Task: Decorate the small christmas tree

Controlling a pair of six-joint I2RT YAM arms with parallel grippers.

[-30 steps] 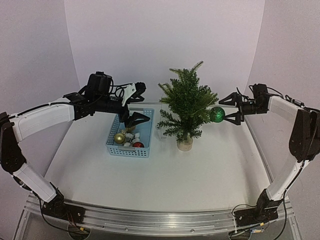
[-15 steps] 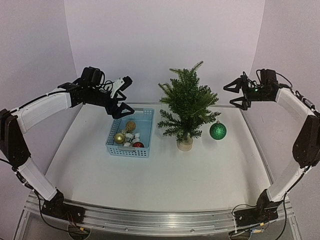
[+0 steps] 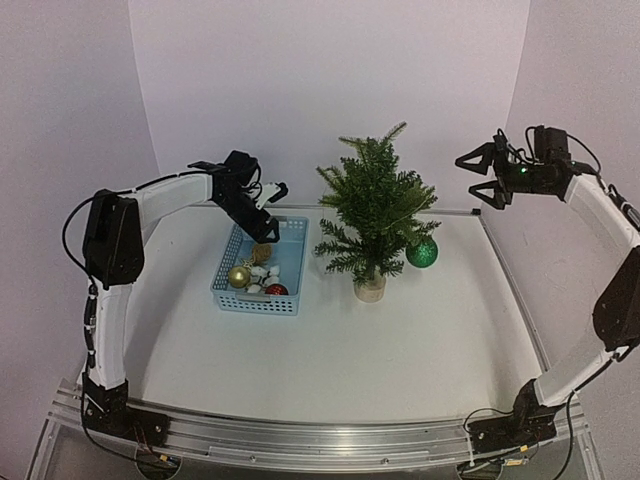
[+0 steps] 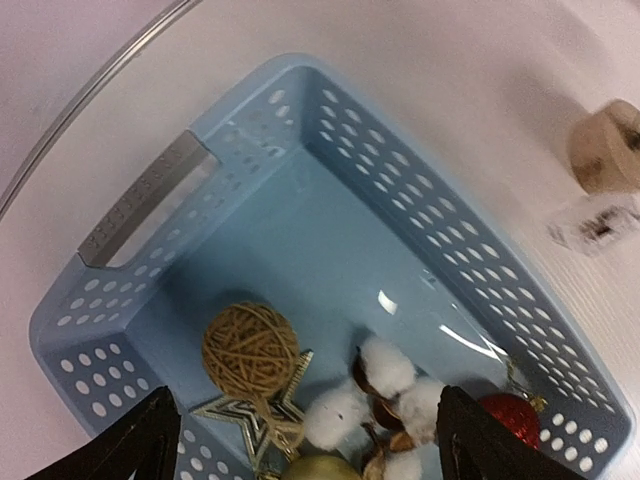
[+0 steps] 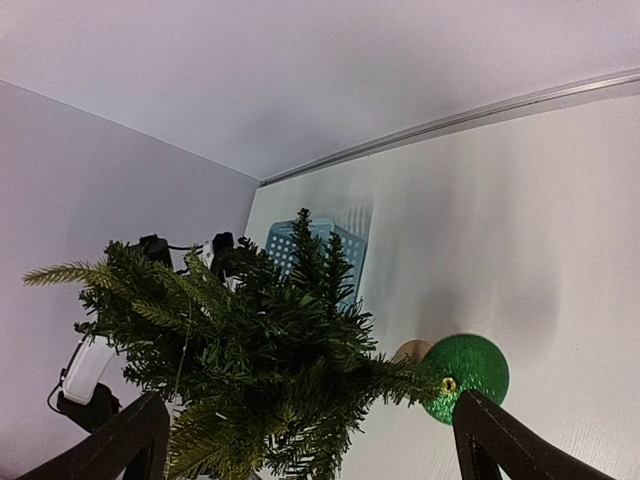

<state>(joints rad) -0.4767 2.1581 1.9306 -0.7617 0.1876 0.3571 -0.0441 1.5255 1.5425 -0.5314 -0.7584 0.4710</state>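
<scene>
So, left gripper [image 3: 268, 212] hangs spread wide, empty, right above the blue basket [image 3: 255, 305] of ornaments; right gripper [image 3: 478, 178] gapes open, holding nothing; the small christmas tree [image 3: 375, 215] stands below, to its left; green bauble [image 3: 422, 252] at the branch tip nearest it.

The small christmas tree [image 3: 375, 215] blocks the far middle of the table [image 3: 330, 370], and a green ball [image 3: 422, 252] sits at a low branch tip on its right. Just left, across a narrow lane, is the basket [image 3: 226, 290], with the left gripper [image 3: 272, 212] over its far end. The right gripper [image 3: 466, 177] hangs in free air far right. Broad bare table lies near.
</scene>
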